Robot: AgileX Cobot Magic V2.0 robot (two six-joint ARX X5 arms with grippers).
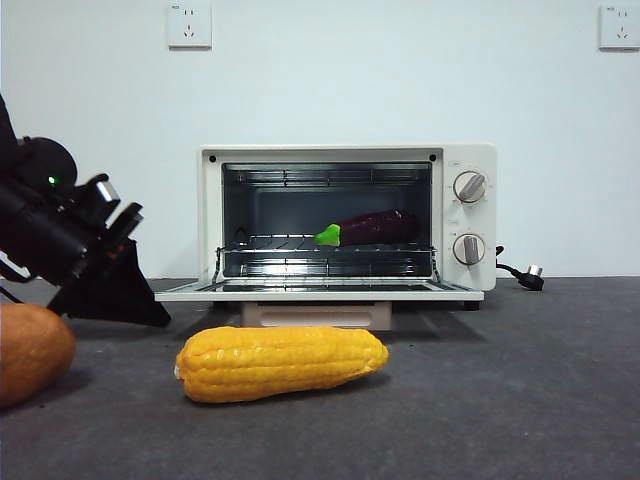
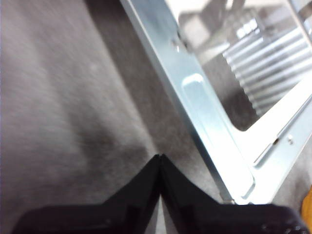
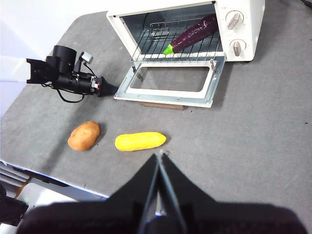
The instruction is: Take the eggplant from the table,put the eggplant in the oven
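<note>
A: Starting at the left?
B: The left gripper (image 1: 140, 305) sits low on the worktop (image 1: 520, 400), jaws clenched on nothing, just beside the open door's left corner. Nearer lie a potato (image 1: 30, 350) and the corn (image 1: 282, 362).
A: And the eggplant (image 1: 370, 229)?
B: On the rack inside the oven (image 1: 455, 215), stem pointing left.
A: So placing looks done?
B: I'd say so; shutting the door seems next. The right gripper (image 3: 160, 158) waits high, jaws clenched, empty.
</note>
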